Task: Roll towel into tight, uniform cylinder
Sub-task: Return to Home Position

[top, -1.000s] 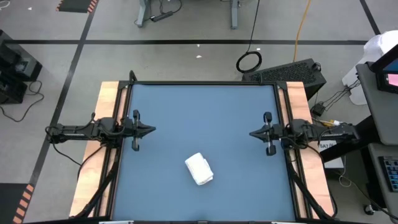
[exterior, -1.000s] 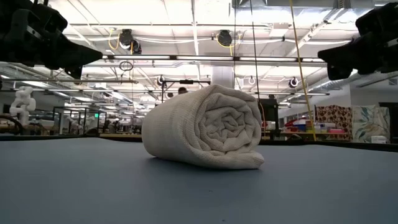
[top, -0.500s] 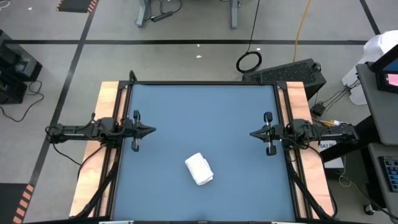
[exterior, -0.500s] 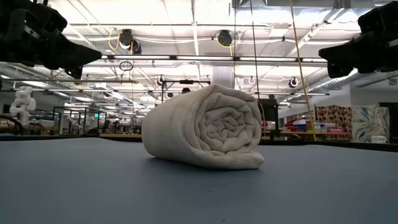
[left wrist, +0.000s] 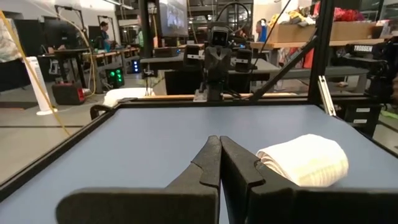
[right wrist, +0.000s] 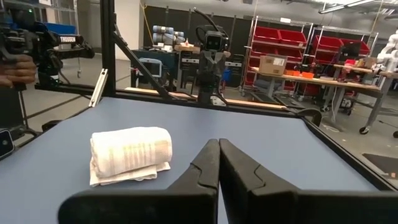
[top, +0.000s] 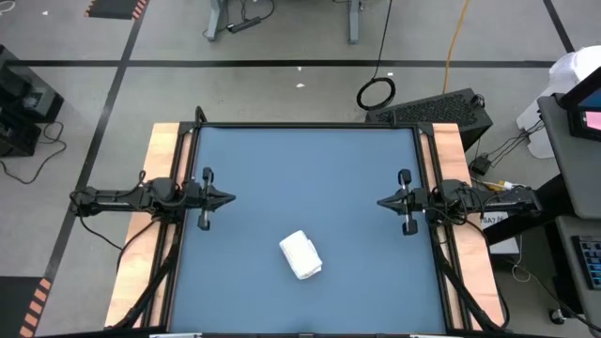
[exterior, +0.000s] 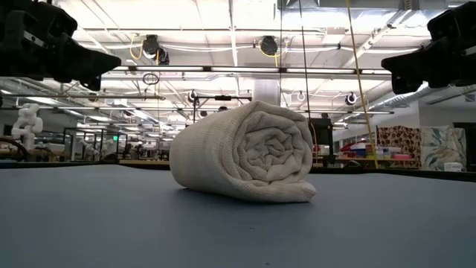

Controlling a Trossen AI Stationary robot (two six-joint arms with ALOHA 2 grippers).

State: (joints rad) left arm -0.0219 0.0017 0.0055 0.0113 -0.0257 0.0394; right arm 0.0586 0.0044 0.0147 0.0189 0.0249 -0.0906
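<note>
Rolled into a short, thick cylinder: a white soft cloth towel (top: pixel 300 255), lying askew on the flat blue table (top: pixel 310 160), toward the front edge rather than dead centre. At table height, spiral end turned toward the camera (exterior: pixel 245 152), coils slightly uneven, loose outer flap flat against the surface underneath. Touched by neither arm.

At the table's left edge, raised above the surface and pointing inward, the dark two-finger left gripper (top: pixel 230 197). Fingers pressed together tip to tip (left wrist: pixel 219 142), clasping nothing. Towel (left wrist: pixel 305 160) ahead of it and off to one side, well apart.

Opposite, at the right edge and facing back across the table, the dark two-finger right gripper (top: pixel 379 201). Likewise pinched closed (right wrist: pixel 217 144) and empty, with the towel (right wrist: pixel 130 152) well apart from it too.

Roughly midway between the two grippers, but nearer the table's front than either.
</note>
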